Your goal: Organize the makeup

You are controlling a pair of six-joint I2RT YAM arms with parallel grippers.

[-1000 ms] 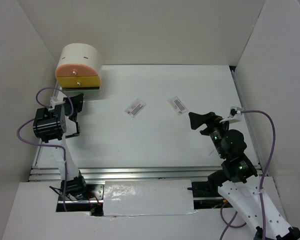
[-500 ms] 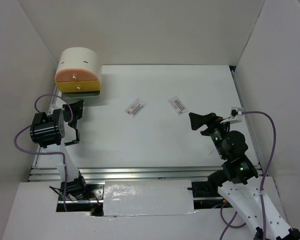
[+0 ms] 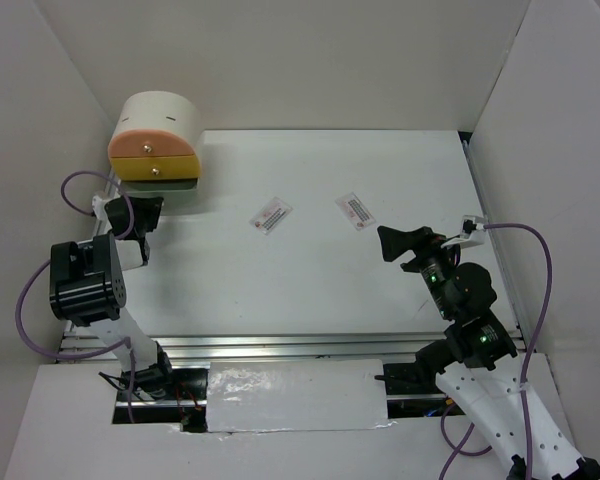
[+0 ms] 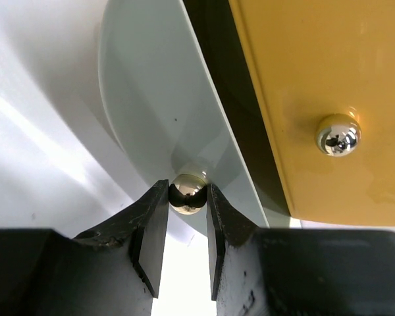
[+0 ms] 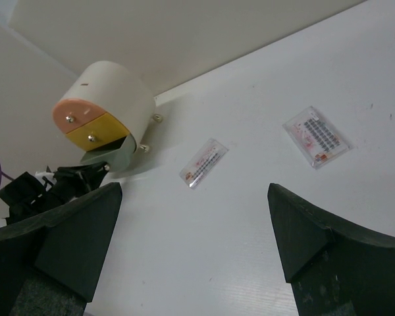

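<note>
Two white printed sachets lie mid-table: one (image 3: pixel 271 214) left of centre, one (image 3: pixel 355 210) to its right. Both also show in the right wrist view (image 5: pixel 203 162) (image 5: pixel 316 137). My left gripper (image 3: pixel 147 205) is at the foot of the rounded drawer box (image 3: pixel 158 130). In the left wrist view the left gripper (image 4: pixel 187 192) is shut on the silver knob (image 4: pixel 187 193) of the grey-green bottom drawer (image 4: pixel 151 99), which stands slightly out. My right gripper (image 3: pixel 398 240) is open and empty above the table, right of the sachets; it also shows in its own view (image 5: pixel 192 197).
The box's yellow drawer (image 4: pixel 316 66) with its knob (image 4: pixel 338 134) is shut above the grey one; a pink drawer (image 3: pixel 152 140) sits on top. White walls enclose the table on the left, back and right.
My left arm has drawn back toward the near left with its fingers on the bottom drawer's knob; the grey drawer shows a little further out. The right arm has not moved.
</note>
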